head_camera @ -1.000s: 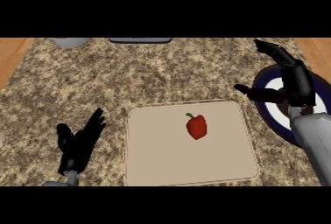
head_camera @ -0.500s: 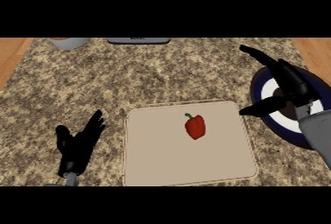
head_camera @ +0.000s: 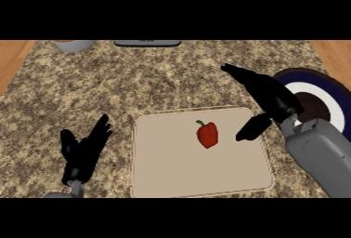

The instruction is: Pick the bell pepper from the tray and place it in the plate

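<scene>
A red bell pepper (head_camera: 208, 134) with a green stem lies on the beige tray (head_camera: 171, 176), in its upper right part. My right hand (head_camera: 271, 99) hovers over the tray's upper right corner, open, fingers stretched toward the upper left and thumb hanging down just right of the pepper without touching it. Behind this hand, at the right edge, lies the plate (head_camera: 328, 87), dark blue rim, white ring, brown centre, partly hidden by the hand and forearm. My left hand (head_camera: 82, 153) rests open left of the tray, fingers up.
A grey bowl-like vessel (head_camera: 73, 45) stands at the counter's far left corner, and a dark flat object (head_camera: 146, 43) lies at the far edge. Speckled stone counter (head_camera: 137, 83) stretches between them and the tray. Wood shows at both side edges.
My right hand has moved left and down from above the plate to the tray's right corner, close to the pepper. Pepper, tray and left hand have stayed put.
</scene>
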Motion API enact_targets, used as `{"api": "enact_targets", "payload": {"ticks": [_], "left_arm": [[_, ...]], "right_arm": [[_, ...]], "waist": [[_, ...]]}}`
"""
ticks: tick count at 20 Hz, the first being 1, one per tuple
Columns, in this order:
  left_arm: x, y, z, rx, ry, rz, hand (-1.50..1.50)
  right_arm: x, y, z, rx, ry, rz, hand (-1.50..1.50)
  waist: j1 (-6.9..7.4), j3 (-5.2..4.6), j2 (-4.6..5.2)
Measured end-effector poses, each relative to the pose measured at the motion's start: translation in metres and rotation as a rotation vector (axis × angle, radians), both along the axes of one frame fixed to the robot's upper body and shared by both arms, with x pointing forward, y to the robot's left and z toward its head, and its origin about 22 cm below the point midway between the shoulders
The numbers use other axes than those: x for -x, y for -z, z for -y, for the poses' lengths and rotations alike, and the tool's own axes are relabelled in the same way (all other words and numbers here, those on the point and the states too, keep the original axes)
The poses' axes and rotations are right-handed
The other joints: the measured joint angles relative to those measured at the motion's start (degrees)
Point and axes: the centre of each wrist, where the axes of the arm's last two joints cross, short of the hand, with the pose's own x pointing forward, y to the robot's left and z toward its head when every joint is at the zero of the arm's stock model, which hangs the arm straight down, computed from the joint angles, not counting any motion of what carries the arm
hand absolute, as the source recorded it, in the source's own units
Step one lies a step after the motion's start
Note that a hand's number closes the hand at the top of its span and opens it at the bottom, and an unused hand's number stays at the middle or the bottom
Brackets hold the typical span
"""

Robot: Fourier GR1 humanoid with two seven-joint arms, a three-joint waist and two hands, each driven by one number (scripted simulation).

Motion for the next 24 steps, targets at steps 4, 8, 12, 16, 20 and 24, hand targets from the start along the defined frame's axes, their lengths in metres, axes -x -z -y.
{"api": "enact_targets", "payload": {"ticks": [4, 8, 12, 16, 20, 24], "left_arm": [[0.002, -0.002, -0.001, 0.003, 0.000, 0.002, 0.00], [0.000, -0.004, -0.003, -0.002, -0.002, 0.003, 0.00], [0.003, 0.002, -0.002, 0.001, -0.003, 0.003, 0.00], [0.002, -0.001, -0.002, -0.001, 0.002, 0.005, 0.00], [0.002, -0.003, -0.002, -0.004, 0.000, 0.001, 0.00], [0.001, -0.005, 0.000, -0.003, -0.001, 0.002, 0.00]], "right_arm": [[0.011, 0.015, -0.027, 0.046, 0.013, -0.015, -1.50], [0.016, 0.028, -0.040, 0.103, 0.035, -0.043, -1.50], [0.024, 0.043, -0.050, 0.122, 0.032, -0.093, -1.50], [0.025, 0.055, -0.057, 0.123, 0.027, -0.128, -1.50], [0.030, 0.063, -0.065, 0.122, 0.027, -0.129, -1.50], [0.032, 0.073, -0.066, 0.174, 0.046, -0.115, -1.50]], "waist": [[0.03, 0.04, 0.05], [0.03, 0.04, 0.08], [-0.01, 0.05, 0.10], [0.02, 0.06, 0.12], [-0.01, 0.06, 0.11], [0.00, 0.06, 0.11]]}}
